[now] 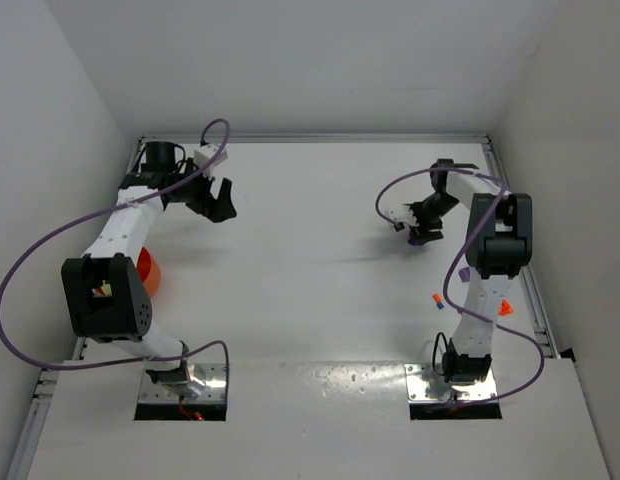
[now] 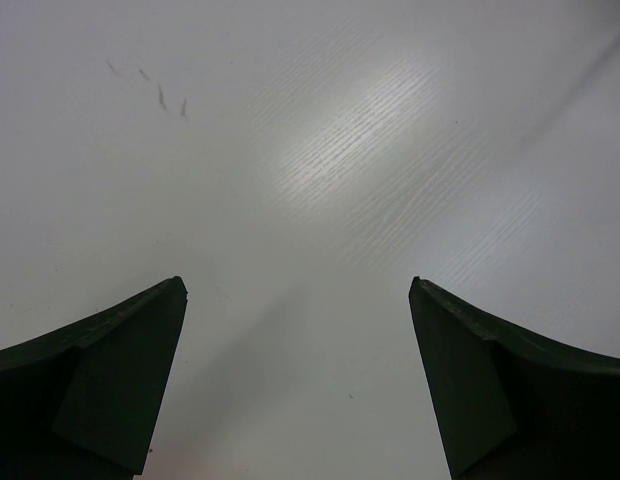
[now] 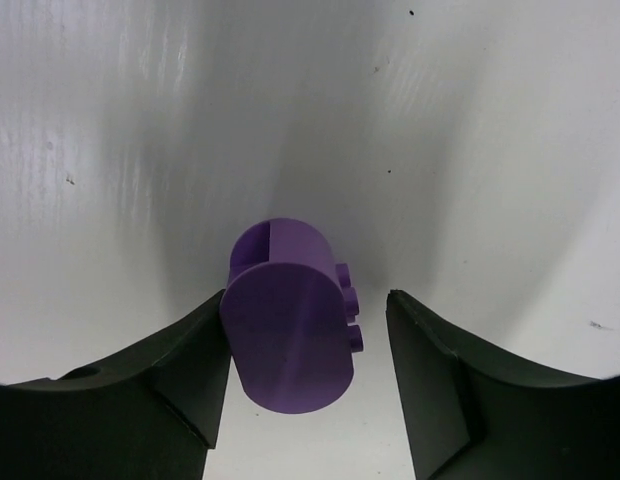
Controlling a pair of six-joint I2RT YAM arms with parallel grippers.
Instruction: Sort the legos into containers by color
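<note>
The right hand (image 3: 305, 300) is reaching out over the far right part of the white surface (image 1: 310, 300), and its fingers are straddling a purple brick (image 3: 290, 330). This is a rounded piece with small studs on one side, and it is sitting on the surface. One finger (image 3: 180, 370) is touching the brick while the other is standing just apart from it, so the hand is released rather than clenched.

The left hand (image 2: 297, 285) is hanging spread wide over a bare patch at the far left, grasping nothing.

The orange bowl (image 1: 152, 272) is sitting at the left edge, partly hidden behind the left arm (image 1: 108, 295). A tiny orange brick (image 1: 435, 296) and a blue brick (image 1: 441, 307) are lying just beside the right arm (image 1: 480, 300). Another orange piece (image 1: 505, 307) is lying on that arm's other side.
</note>
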